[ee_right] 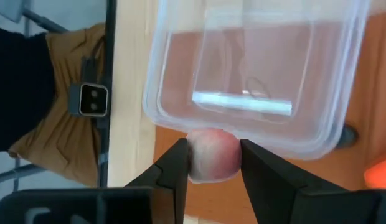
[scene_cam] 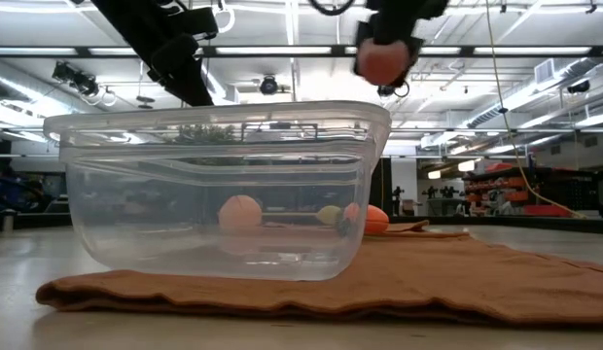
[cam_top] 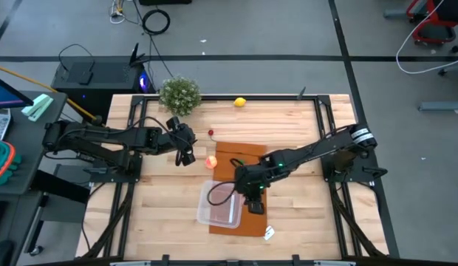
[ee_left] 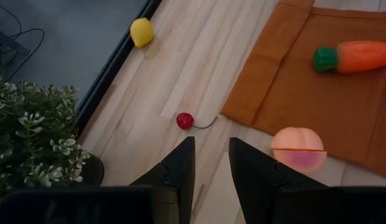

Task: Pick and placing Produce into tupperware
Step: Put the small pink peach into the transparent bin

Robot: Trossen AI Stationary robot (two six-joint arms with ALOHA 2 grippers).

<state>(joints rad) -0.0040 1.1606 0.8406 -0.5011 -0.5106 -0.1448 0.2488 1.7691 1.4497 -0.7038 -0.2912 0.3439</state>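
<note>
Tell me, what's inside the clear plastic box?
Nothing yet. The clear plastic box looks empty; only the brown mat under it shows through. The right pincer holds a pink fruit just at its rim.

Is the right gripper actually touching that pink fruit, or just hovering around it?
Touching. In the right wrist view, both fingers press the sides of the pink fruit, with no gap, beside the tupperware rim.

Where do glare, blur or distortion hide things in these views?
Low view: the box walls warp the produce behind them; ceiling lights glare. Right wrist view: a bright streak lies on the box floor; the right gripper, holding a pink fruit, looks soft. High view: even light.
</note>
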